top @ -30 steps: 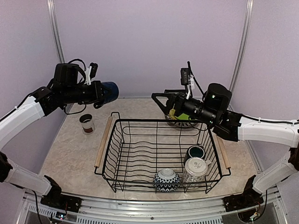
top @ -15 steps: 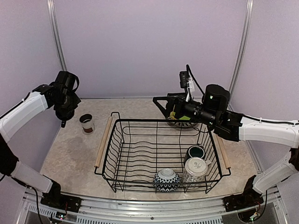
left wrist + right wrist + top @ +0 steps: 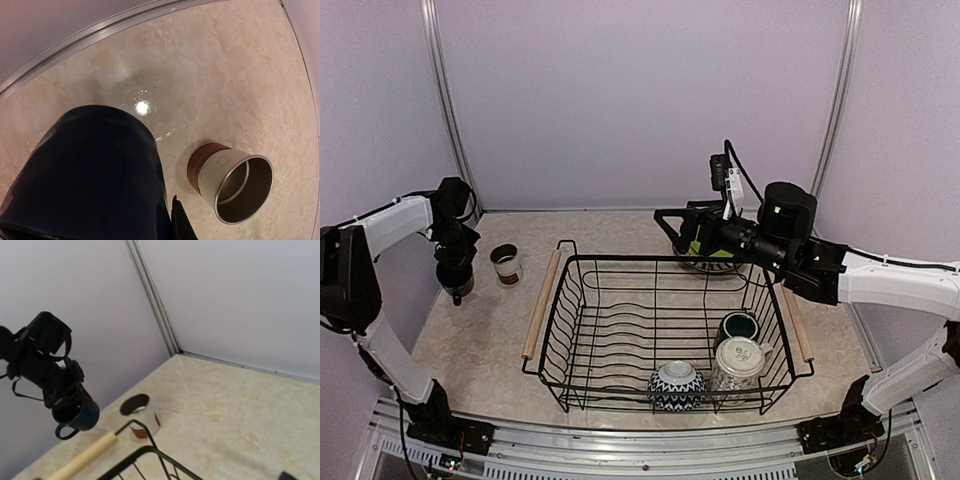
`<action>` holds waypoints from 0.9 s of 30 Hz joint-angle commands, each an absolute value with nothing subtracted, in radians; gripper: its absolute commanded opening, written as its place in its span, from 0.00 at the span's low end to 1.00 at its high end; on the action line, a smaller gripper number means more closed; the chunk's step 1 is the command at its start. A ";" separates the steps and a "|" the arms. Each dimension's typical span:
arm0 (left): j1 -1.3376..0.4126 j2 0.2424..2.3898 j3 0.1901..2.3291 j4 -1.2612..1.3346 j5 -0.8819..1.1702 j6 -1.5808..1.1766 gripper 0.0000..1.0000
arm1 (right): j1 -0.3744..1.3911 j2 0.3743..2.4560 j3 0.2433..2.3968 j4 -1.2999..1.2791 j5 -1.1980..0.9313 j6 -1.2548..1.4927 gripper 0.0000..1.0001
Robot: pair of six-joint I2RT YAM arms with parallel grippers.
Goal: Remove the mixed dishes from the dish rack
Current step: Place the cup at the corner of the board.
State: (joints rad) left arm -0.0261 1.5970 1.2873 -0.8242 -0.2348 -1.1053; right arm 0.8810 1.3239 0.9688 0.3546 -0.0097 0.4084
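Observation:
The black wire dish rack (image 3: 560, 330) stands mid-table with a blue-white patterned bowl (image 3: 676, 385), a white patterned cup (image 3: 738, 362) and a teal mug (image 3: 737, 326) in its near right corner. My left gripper (image 3: 454, 268) is at the far left, shut on a dark blue mug (image 3: 453, 282) (image 3: 90, 175) (image 3: 76, 415) that hangs low over the table; one fingertip (image 3: 181, 225) shows beside the mug's wall. My right gripper (image 3: 672, 228) hovers open and empty behind the rack, above a lime-green plate (image 3: 718, 252) lying on a striped plate (image 3: 698, 266).
A metal cup with a brown base (image 3: 506, 264) (image 3: 235, 180) (image 3: 140, 415) stands upright between the held mug and the rack's left wooden handle (image 3: 540, 305) (image 3: 85, 457). Walls close off the left, back and right.
The left arm has swung from high beside the rack out to the far left and down, carrying the dark blue mug low beside the metal cup. The right arm shifted slightly right.

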 commanded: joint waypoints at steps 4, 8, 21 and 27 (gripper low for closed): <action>0.056 1.703 1.334 -0.834 -0.050 -1.143 0.00 | 0.877 1.293 0.963 0.291 0.032 0.381 1.00; 0.081 1.761 1.337 -0.835 -0.007 -1.152 0.00 | 0.877 1.293 0.963 0.274 0.038 0.373 1.00; 0.097 1.799 1.341 -0.830 0.071 -1.173 0.34 | 0.878 1.419 1.170 -0.156 -0.027 0.267 1.00; 0.097 1.742 1.328 -0.810 0.084 -1.178 0.66 | 0.913 1.534 1.348 -0.487 -0.093 0.193 1.00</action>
State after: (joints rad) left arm 0.0914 1.7908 1.3170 -0.8249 0.0715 -1.1725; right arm 0.8879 1.4658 1.2465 -0.1837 -0.0307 0.2634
